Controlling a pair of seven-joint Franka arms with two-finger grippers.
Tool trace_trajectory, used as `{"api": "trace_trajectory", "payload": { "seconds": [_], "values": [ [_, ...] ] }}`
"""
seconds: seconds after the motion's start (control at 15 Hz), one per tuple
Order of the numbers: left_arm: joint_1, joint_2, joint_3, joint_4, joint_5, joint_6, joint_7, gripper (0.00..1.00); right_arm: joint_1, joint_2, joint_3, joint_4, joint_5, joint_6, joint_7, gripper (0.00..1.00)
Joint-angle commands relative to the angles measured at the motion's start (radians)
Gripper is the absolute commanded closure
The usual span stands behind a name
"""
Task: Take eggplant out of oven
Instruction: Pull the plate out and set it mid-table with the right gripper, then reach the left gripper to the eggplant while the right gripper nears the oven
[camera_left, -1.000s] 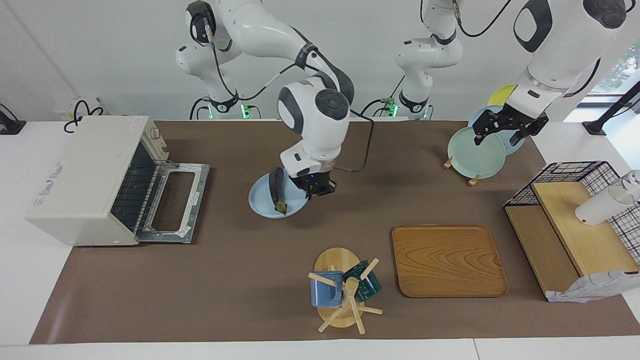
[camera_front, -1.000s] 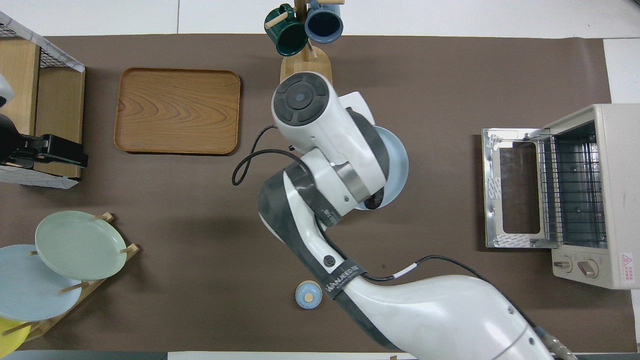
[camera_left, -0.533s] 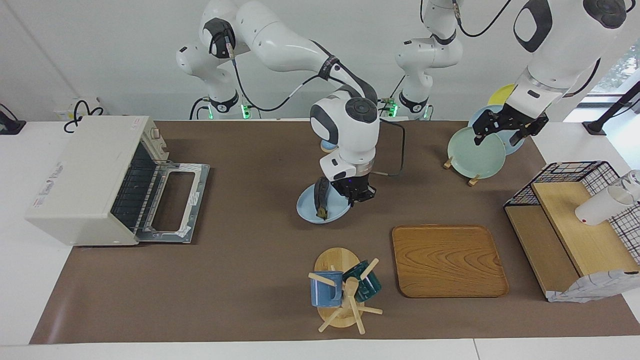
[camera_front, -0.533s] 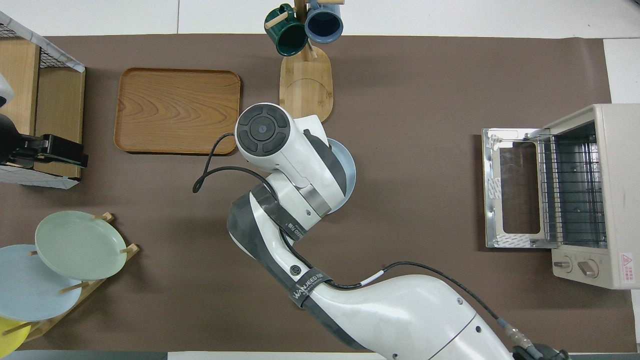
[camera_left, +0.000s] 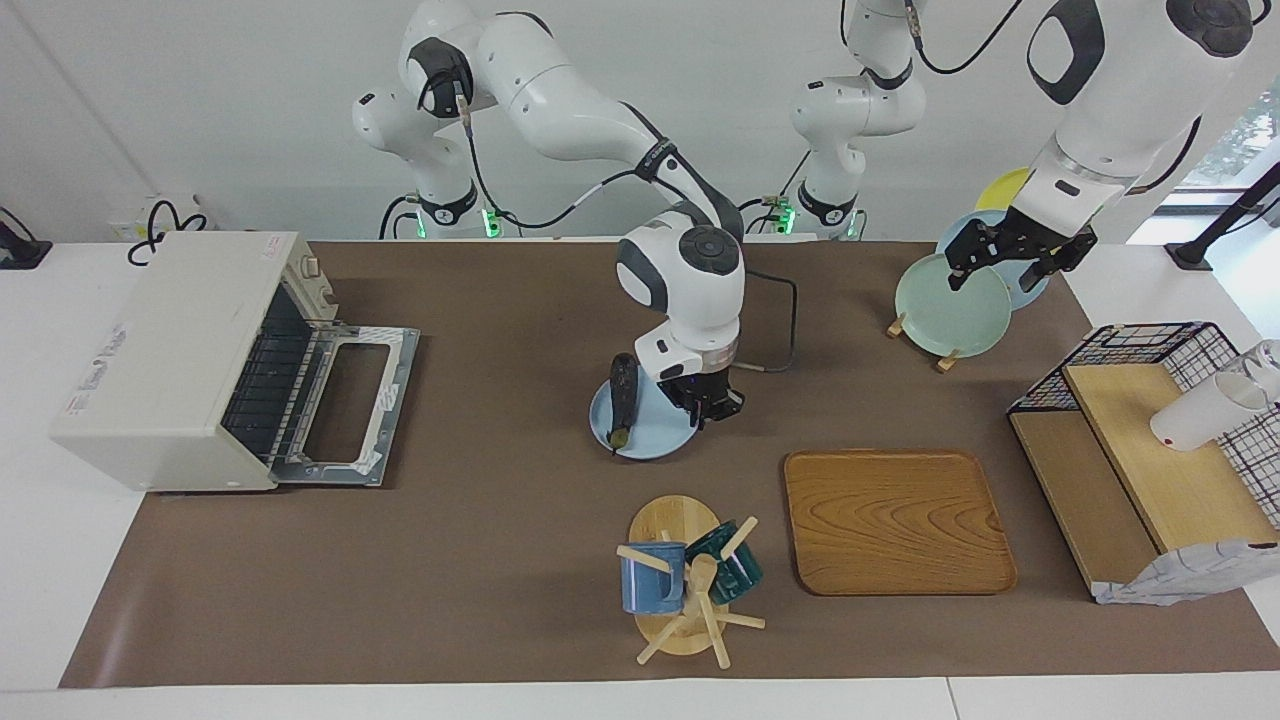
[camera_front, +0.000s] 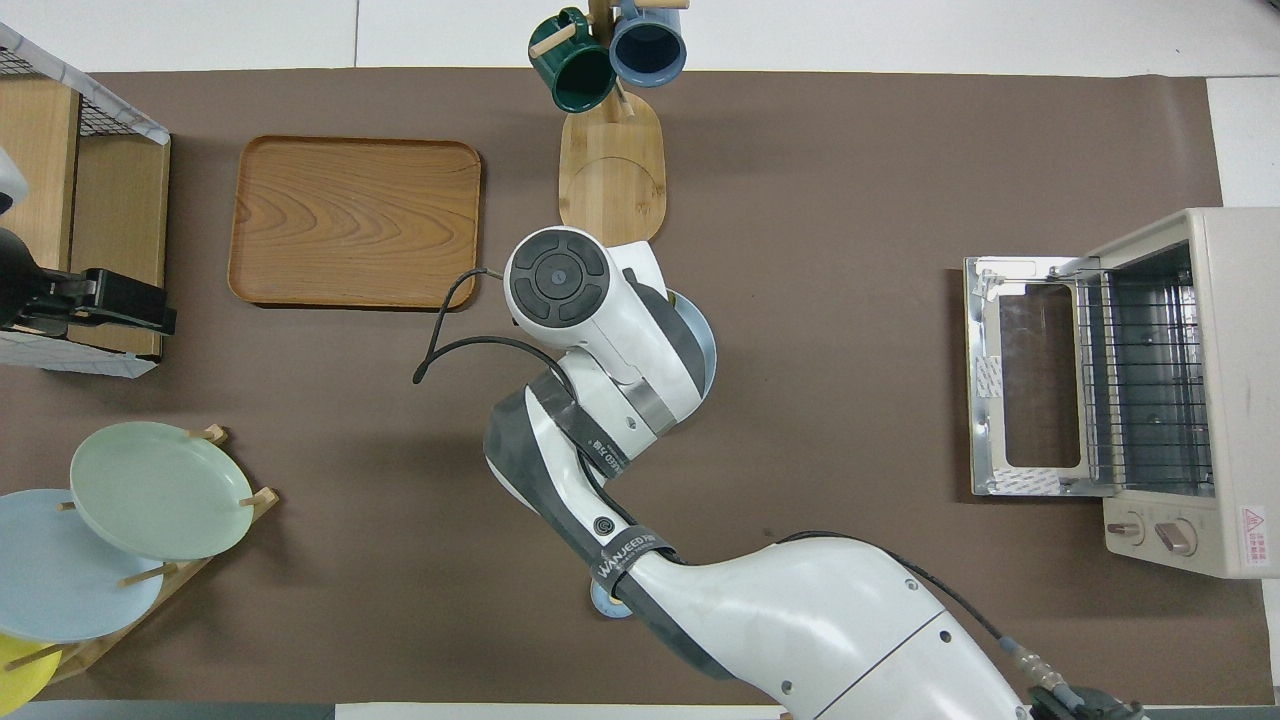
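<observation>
A brown mat covers the white table (camera_left: 480, 560), with a pale wall at the robots' end. The oven (camera_left: 175, 360) sits at the right arm's end of the table, its door (camera_left: 345, 405) folded down flat and its wire rack showing in the overhead view.

The eggplant (camera_left: 622, 400) lies on a light blue plate (camera_left: 650, 435) in the middle of the table, well apart from the oven, stem tip pointing away from the robots. The plate rests on the mat, nearer to the robots than the mug tree (camera_left: 690, 590) and beside the wooden tray (camera_left: 895, 520).

The right gripper (camera_left: 712, 408) is down at the plate's rim, on the side toward the left arm's end; I cannot tell how far its fingers stand apart or whether they grip the rim. In the overhead view the arm's wrist hides most of the plate (camera_front: 700, 340) and the eggplant.

The left gripper (camera_left: 1010, 255) waits high up by the wire basket shelf, its fingers spread wide and holding nothing. A wire basket shelf (camera_left: 1150, 400) stands at the left arm's end of the table.
</observation>
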Motion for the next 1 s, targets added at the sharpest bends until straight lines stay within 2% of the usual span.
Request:
{"api": "trace_trajectory", "payload": {
  "seconds": [0.0, 0.2, 0.27, 0.4, 0.47, 0.6, 0.73, 0.93],
  "values": [
    [0.003, -0.007, 0.0, -0.004, 0.018, 0.002, 0.008, 0.0, -0.018, -0.05, -0.008, 0.01, 0.003, -0.067, 0.001, 0.62],
    [0.003, -0.007, 0.0, -0.004, 0.018, -0.001, 0.005, 0.0, -0.117, -0.162, -0.008, 0.0, -0.043, -0.24, -0.135, 0.73],
    [-0.004, -0.007, -0.003, -0.004, 0.018, -0.005, 0.005, 0.0, -0.163, -0.193, -0.008, -0.008, -0.047, -0.303, -0.21, 0.8],
    [-0.011, -0.007, -0.003, -0.004, 0.018, 0.001, 0.007, 0.0, -0.226, -0.246, -0.012, -0.084, -0.057, -0.352, -0.298, 0.9],
    [-0.01, -0.007, -0.005, -0.004, 0.018, -0.004, 0.005, 0.0, -0.26, -0.257, -0.012, -0.12, -0.063, -0.349, -0.305, 0.97],
    [-0.028, -0.008, -0.006, -0.01, 0.018, 0.009, 0.005, 0.0, -0.358, -0.286, -0.009, -0.225, -0.064, -0.302, -0.346, 0.98],
    [-0.077, -0.008, -0.006, -0.015, 0.015, 0.019, 0.002, 0.0, -0.4, -0.345, -0.012, -0.381, -0.104, -0.248, -0.442, 0.98],
    [-0.177, -0.017, -0.008, -0.057, 0.011, 0.08, -0.055, 0.0, -0.414, -0.415, -0.012, -0.618, -0.179, -0.058, -0.455, 1.0]
  ]
}}
